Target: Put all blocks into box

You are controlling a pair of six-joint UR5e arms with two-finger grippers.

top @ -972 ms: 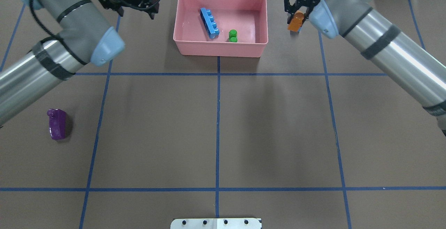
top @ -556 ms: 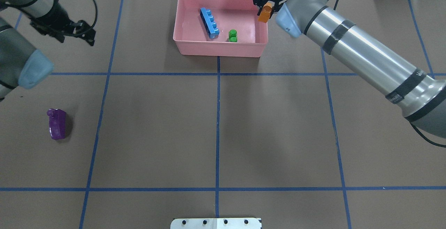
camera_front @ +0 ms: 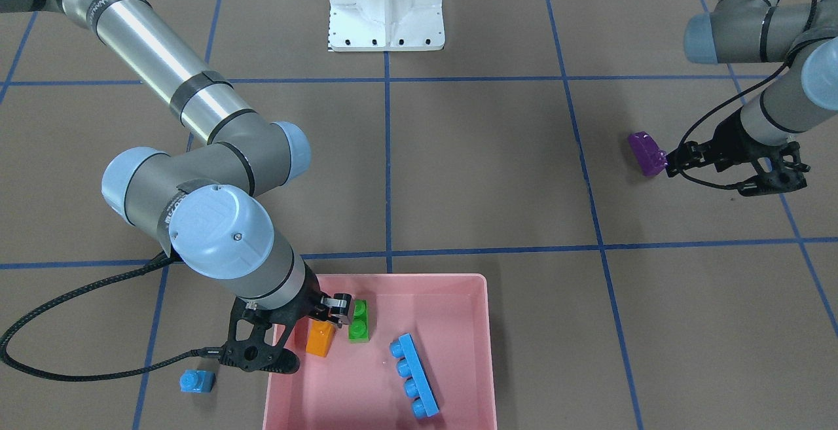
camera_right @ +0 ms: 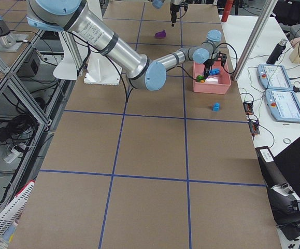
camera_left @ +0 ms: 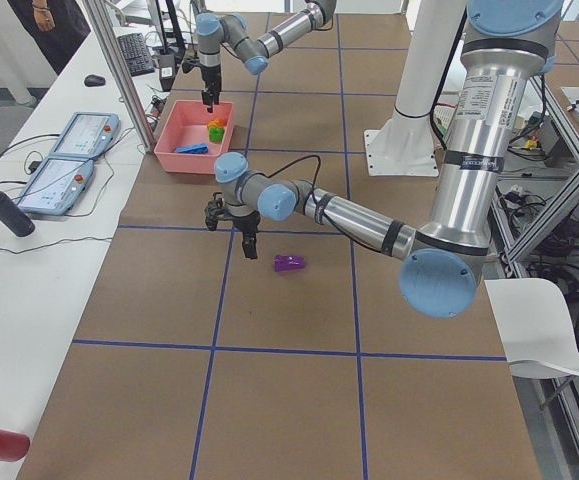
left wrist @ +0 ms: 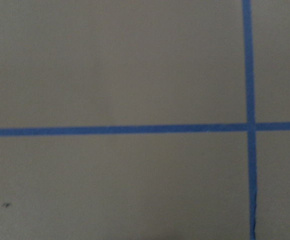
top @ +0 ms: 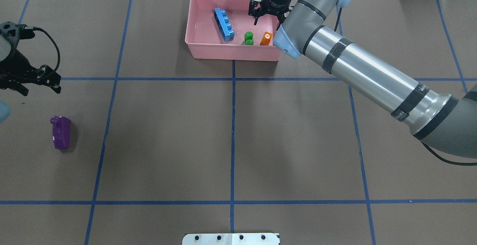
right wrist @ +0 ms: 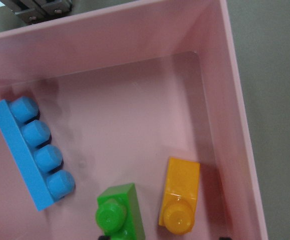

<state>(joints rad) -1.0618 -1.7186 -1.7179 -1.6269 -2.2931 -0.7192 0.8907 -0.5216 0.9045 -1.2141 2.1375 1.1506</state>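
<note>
Brown table [top: 231, 125] gridded in blue tape, and it's down: the orange block [top: 266, 38] I was pinching in my right gripper [top: 267, 18] a moment ago now lies in the pink box [top: 201, 53], top centre of the overhead view, just beside the green block [top: 249, 38], with the long blue block [top: 224, 24] further left. That's three in, two to go. My right jaws hang wide and empty over the box, touching nothing; my left gripper [top: 39, 86], also wide and empty, has swung to the left edge near the purple block [top: 61, 132], and the small blue block [camera_front: 197, 381] waits just outside the box, lower left of the front-facing view.
</note>
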